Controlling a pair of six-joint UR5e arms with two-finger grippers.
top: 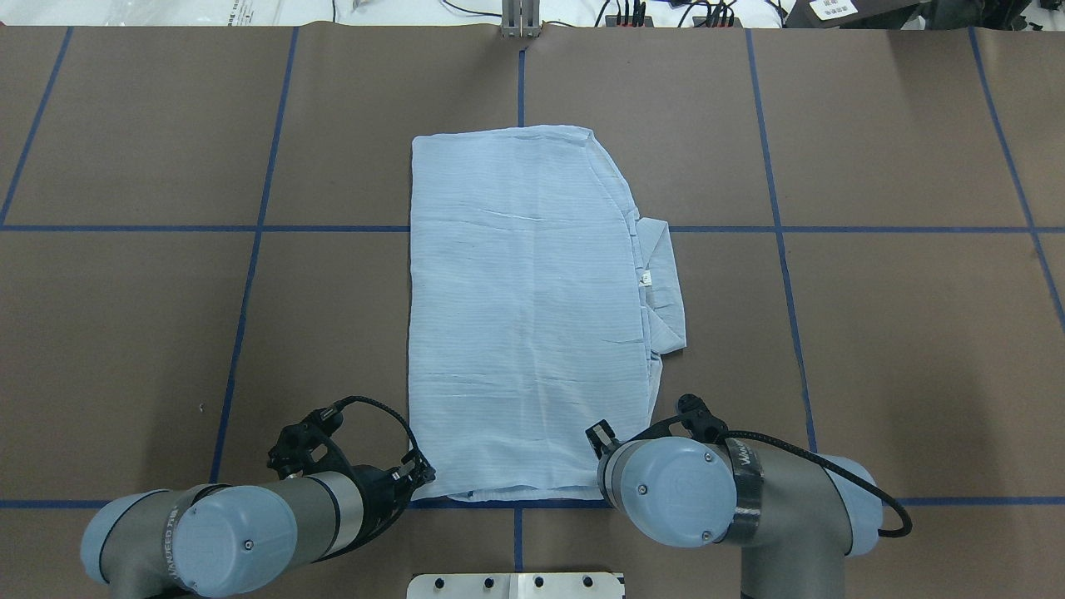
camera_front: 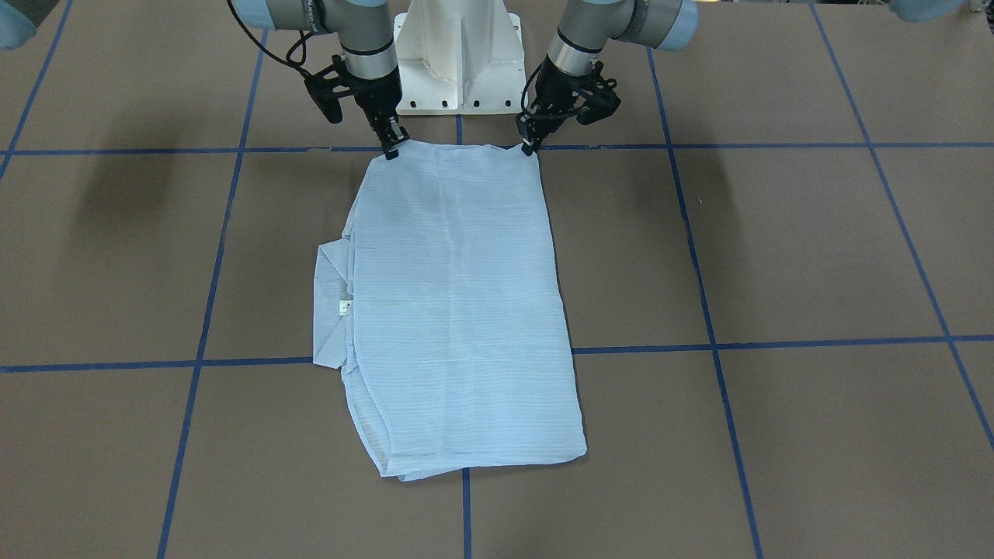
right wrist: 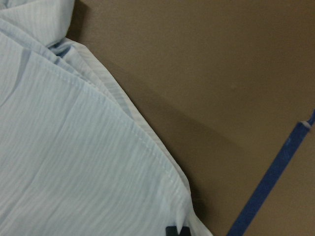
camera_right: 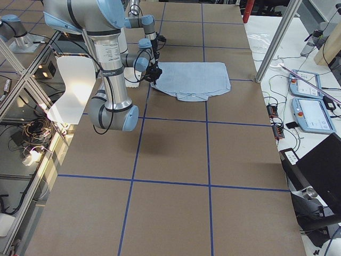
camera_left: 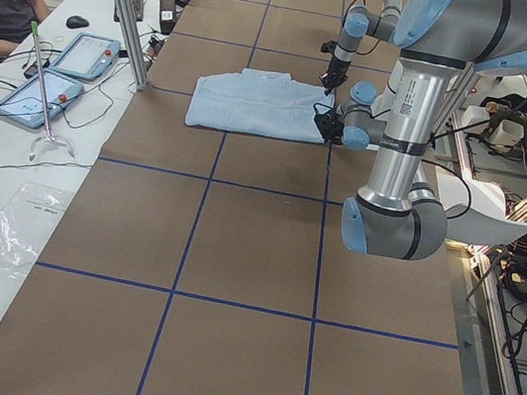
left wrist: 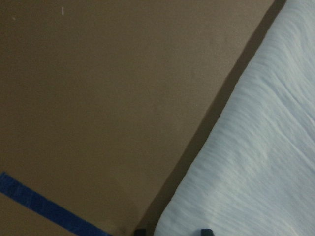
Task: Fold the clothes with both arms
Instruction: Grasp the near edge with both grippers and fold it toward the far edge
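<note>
Right gripper (camera_front: 392,146): down at the shirt's near corner on the collar side. In the wrist view the tips sit together on the cloth, so I read it as clamped on that corner.
Left gripper (camera_front: 530,144): at the other near corner. Its wrist view shows two dark tips apart with the cloth edge between them; I cannot tell if it is pinching.
Shirt (camera_front: 458,310): lies flat on the brown table (camera_front: 776,248) as a long panel. The collar (camera_front: 330,310) pokes out on my right side.
Long axis: runs straight out from the base.
Bearing: all the cloth lies forward of both grippers.
Nearer arm: neither, one on each corner.
Next move, my guess: carry the near hem forward along that axis, keeping both arms level.
</note>
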